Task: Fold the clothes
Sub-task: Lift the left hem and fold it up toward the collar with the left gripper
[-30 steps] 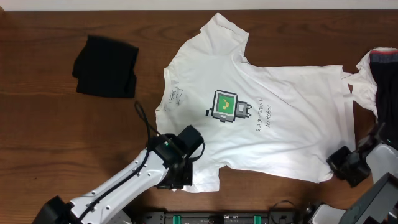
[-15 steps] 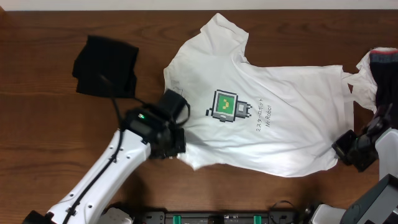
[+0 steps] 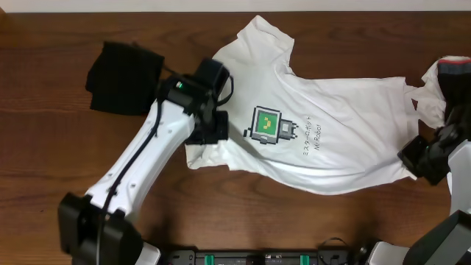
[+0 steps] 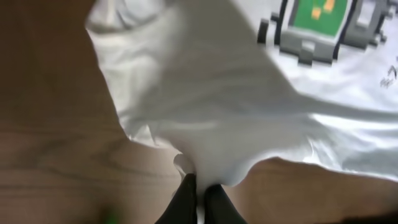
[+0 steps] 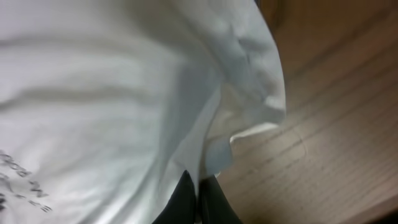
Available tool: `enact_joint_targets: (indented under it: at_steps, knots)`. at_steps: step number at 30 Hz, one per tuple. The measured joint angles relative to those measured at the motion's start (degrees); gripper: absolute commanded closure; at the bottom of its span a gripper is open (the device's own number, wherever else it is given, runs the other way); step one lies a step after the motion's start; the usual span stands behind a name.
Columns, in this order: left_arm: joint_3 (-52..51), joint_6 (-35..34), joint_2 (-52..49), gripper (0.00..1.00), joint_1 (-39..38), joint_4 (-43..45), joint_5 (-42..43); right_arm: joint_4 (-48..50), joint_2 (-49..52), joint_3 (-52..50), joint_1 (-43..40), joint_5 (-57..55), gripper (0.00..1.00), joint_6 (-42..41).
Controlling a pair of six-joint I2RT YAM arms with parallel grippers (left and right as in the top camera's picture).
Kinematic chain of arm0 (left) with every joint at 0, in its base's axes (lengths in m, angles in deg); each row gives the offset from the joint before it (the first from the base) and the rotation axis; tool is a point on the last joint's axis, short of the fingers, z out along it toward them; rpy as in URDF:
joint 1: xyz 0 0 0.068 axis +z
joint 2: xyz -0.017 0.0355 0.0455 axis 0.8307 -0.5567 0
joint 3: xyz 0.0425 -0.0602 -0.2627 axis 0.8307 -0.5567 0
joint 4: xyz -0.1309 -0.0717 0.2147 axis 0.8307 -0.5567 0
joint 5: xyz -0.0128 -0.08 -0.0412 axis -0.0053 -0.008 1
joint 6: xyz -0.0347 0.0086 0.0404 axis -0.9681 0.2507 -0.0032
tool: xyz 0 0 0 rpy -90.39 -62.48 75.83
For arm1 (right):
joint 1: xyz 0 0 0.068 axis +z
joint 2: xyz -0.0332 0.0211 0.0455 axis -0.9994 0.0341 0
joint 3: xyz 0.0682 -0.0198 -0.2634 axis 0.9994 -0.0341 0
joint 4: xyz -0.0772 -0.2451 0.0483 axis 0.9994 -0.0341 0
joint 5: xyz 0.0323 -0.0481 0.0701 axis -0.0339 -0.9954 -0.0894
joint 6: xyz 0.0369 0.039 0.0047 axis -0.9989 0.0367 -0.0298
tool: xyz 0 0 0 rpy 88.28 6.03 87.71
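Observation:
The clothes lie on a wooden table [image 3: 59, 162]. The large white T-shirt [image 3: 346, 118] is spread across the middle, with its green pixel print [image 3: 267, 125] facing up. My left gripper [image 3: 207, 136] hovers over the shirt's left side, shut on a raised fold of its near edge [image 4: 198, 198]. My right gripper [image 3: 409, 157] is at the shirt's right hem, shut on a corner of the white cloth [image 5: 198, 196]. A folded black garment [image 3: 125, 77] rests at the far left. A white-and-dark heap [image 3: 445, 85] sits at the right edge.
Bare brown wood [image 4: 56, 168] shows under the lifted cloth near the left gripper. The table's front edge runs along the bottom of the overhead view, where black arm mounts [image 3: 265, 258] stand.
The left gripper has swung from the near edge up toward the collar, dragging the shirt's near sleeve side with it. The right gripper has shifted slightly right and away, still holding the hem.

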Motion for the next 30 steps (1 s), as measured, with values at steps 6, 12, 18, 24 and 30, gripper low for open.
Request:
enact_joint_targets:
  at_steps: [6, 12, 18, 24, 30]
  knots:
    - [6.8, 0.3, -2.3, 0.94, 0.7, 0.8, -3.0, 4.2, 0.4, 1.1, 0.0, 0.1, 0.99, 0.0]
    - [7.9, 1.1, -2.4, 0.94, 2.2, 4.3, -4.5, 9.2, 4.0, 1.1, 0.0, 0.1, 0.99, 0.0]
    - [7.9, 1.9, -3.4, 0.94, 2.4, 9.9, -4.9, 16.0, 7.5, 1.1, 2.3, 0.8, 0.99, 0.0]
    - [7.9, 3.0, -6.7, 0.94, 2.4, 14.2, -5.2, 21.9, 9.4, 1.1, 5.0, 1.2, 0.99, 0.0]
    - [7.9, 3.8, -11.5, 0.94, 2.4, 18.5, -7.1, 26.8, 11.6, 1.1, 5.8, 1.3, 0.99, -0.1]
